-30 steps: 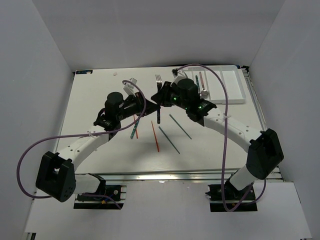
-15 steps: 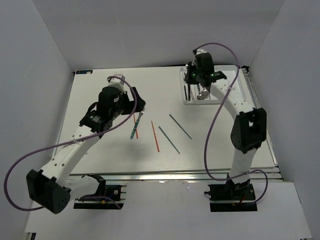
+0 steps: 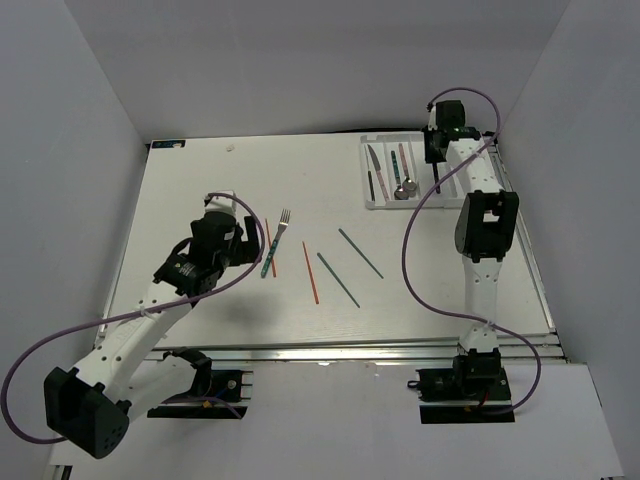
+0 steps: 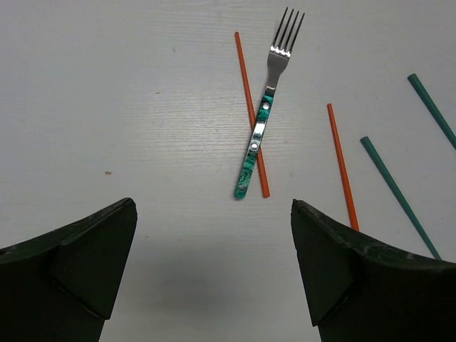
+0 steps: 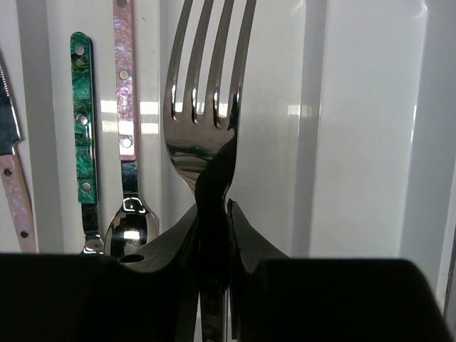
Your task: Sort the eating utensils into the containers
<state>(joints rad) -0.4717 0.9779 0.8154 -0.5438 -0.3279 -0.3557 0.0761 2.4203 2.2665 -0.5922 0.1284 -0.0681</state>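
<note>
"Right gripper (image 5: 214,214) pinches a fork (image 5: 210,107) over the tray (image 3: 380,205), at one o'clock on the table (image 3: 200,180)."

"Dropped tilted, it may land across a divider (image 5: 313,142). Left gripper (image 4: 212,214) gapes over the teal fork (image 4: 260,128); that crosses a red chopstick (image 4: 244,75), so both might lift."

The white tray (image 3: 478,172) lies at the far right of the table (image 3: 190,190), and the right gripper (image 3: 437,160) holds a dark slim utensil (image 3: 437,181) over it. The left gripper (image 3: 244,242) hovers beside a teal-handled fork (image 3: 277,242) that crosses a red chopstick (image 3: 268,231). Two teal-grey chopsticks (image 3: 338,280) lie nearby.
</note>
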